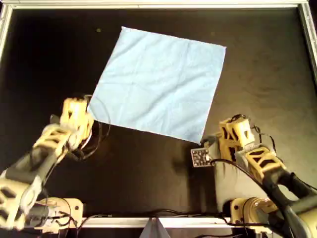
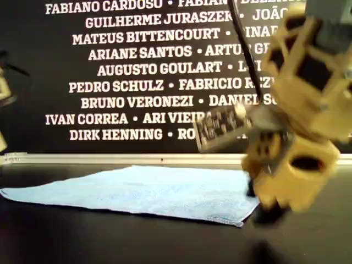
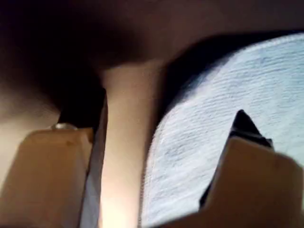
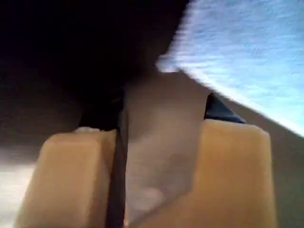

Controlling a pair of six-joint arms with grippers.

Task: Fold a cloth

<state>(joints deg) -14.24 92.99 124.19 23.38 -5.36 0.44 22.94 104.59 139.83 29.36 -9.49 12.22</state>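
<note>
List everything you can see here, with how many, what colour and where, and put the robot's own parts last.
cloth: one, light blue, spread flat on the table, toward the overhead view's top
table: one, black
frame: one, silver, along the table's edges
banner: one, black with white names, behind the table
marker tag: one, black and white, on the overhead view's right arm
arms: two, tan, each near a cloth corner
my first gripper: open, at the cloth's edge
my second gripper: open, near a cloth corner
</note>
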